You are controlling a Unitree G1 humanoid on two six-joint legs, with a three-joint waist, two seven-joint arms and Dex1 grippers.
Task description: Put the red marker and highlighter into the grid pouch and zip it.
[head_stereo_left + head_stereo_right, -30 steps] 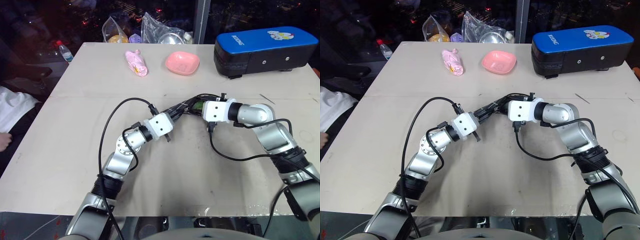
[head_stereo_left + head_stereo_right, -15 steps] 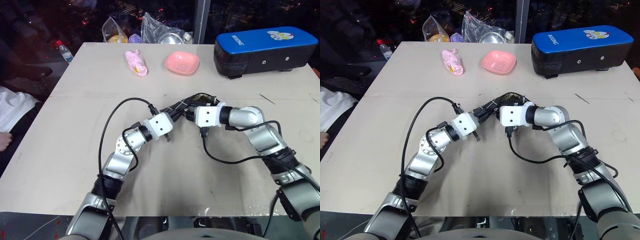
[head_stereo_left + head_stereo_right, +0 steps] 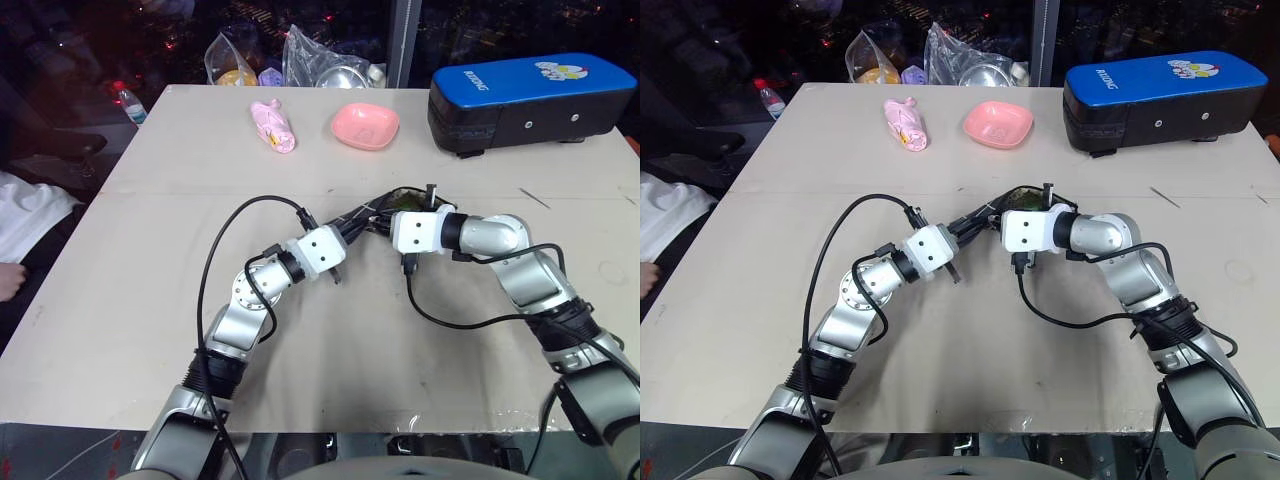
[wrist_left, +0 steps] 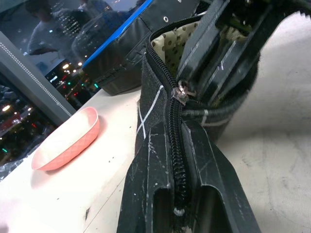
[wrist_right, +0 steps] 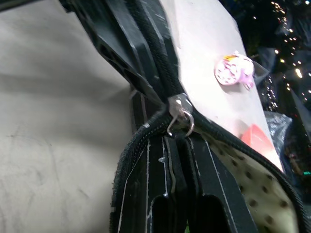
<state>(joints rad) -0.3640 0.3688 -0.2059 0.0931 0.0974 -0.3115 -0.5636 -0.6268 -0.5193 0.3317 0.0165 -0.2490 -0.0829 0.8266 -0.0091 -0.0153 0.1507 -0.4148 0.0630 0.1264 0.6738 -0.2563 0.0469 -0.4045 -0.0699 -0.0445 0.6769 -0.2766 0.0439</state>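
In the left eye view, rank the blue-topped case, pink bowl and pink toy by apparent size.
1. blue-topped case, clearly largest.
2. pink bowl.
3. pink toy, close to the bowl in size: longer but narrower, so the ranking of these two is unsure.

The right gripper has shifted left and closed on the grid pouch.

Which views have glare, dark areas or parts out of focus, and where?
Left eye view: the table is evenly lit, the background behind it is dark with small lights. Left wrist view: reflections on the window at upper left; the grid pouch zipper is sharp, the pink bowl softer. Right wrist view: the zipper slider is sharp, the pink toy and lights behind are blurred.
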